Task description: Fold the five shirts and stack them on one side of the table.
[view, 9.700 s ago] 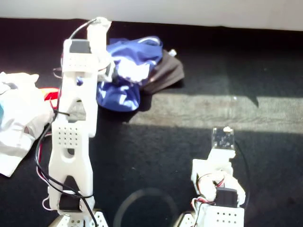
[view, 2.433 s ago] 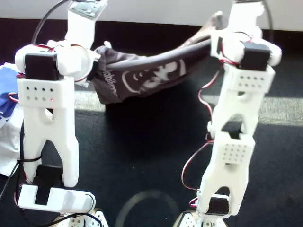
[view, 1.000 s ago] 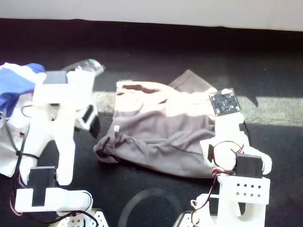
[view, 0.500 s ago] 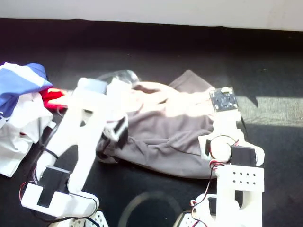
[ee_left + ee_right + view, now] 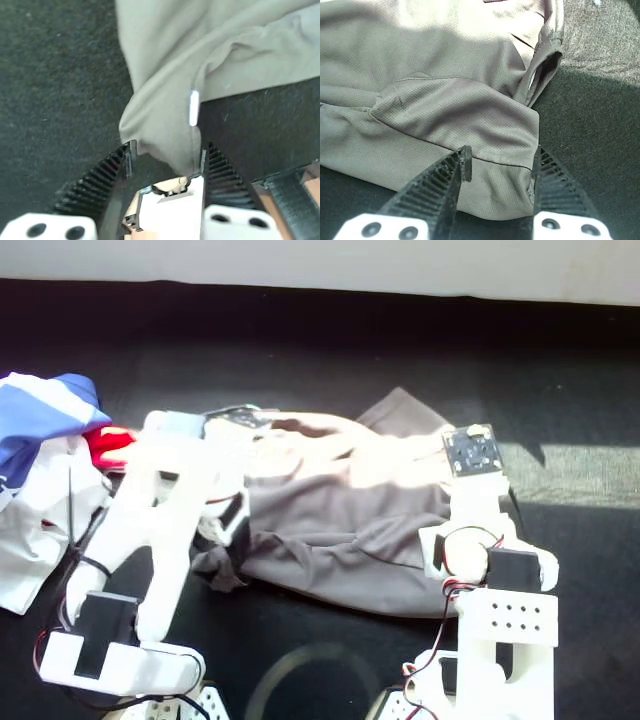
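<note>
— Which step is judged in hand?
— Flattening: the grey shirt [image 5: 340, 530] is spread mid-tabletop. The left pincer [image 5: 167, 150] is held wide around a bunched corner, the right pincer [image 5: 502, 152] wide over the hem. A fold is called for next.
— And around it?
— A dark felt tabletop [image 5: 400, 370]; unfolded shirts [image 5: 45, 470] are heaped at its left edge.

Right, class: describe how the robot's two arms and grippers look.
The left arm and right arm are white plastic shells with black motor blocks and red, black and white wires. The left gripper and right gripper have black ribbed fingers on white bases.
</note>
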You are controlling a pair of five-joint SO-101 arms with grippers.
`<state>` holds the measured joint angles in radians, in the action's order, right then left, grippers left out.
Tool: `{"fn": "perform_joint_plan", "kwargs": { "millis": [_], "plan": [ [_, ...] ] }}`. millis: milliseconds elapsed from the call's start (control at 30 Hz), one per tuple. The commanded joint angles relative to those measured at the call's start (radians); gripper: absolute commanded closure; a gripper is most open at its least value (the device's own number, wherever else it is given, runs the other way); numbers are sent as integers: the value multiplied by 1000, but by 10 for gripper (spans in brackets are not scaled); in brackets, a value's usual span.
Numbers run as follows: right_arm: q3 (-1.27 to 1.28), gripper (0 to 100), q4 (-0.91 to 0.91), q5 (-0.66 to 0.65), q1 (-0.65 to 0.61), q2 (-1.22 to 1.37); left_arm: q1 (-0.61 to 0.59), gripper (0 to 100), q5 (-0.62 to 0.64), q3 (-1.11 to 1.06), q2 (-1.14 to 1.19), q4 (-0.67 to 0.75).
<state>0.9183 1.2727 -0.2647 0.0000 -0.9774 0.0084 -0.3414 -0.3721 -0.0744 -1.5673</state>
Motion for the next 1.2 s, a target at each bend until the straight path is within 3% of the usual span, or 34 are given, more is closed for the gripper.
{"fn": "perform_joint_plan", "kwargs": {
  "millis": [0, 333, 933, 1000, 1100, 1167],
  "plan": [
    [1, 796, -7, 9, -5, -1, -96, 787, -147, 36, -33, -31],
    [1, 796, -7, 9, -5, -1, -140, 787, -203, 81, -31, -23],
    [-1, 796, -7, 9, -5, -1, 7, 787, -152, -101, -30, -23],
    [-1, 796, -8, 9, -5, -1, 7, 827, -152, -101, -30, -23],
    [1, 796, -10, 9, -5, 5, 4, 996, -153, -96, -30, -14],
    [10, 796, -18, 11, -4, 5, -13, 974, -153, -97, -33, 6]
  ]
}}
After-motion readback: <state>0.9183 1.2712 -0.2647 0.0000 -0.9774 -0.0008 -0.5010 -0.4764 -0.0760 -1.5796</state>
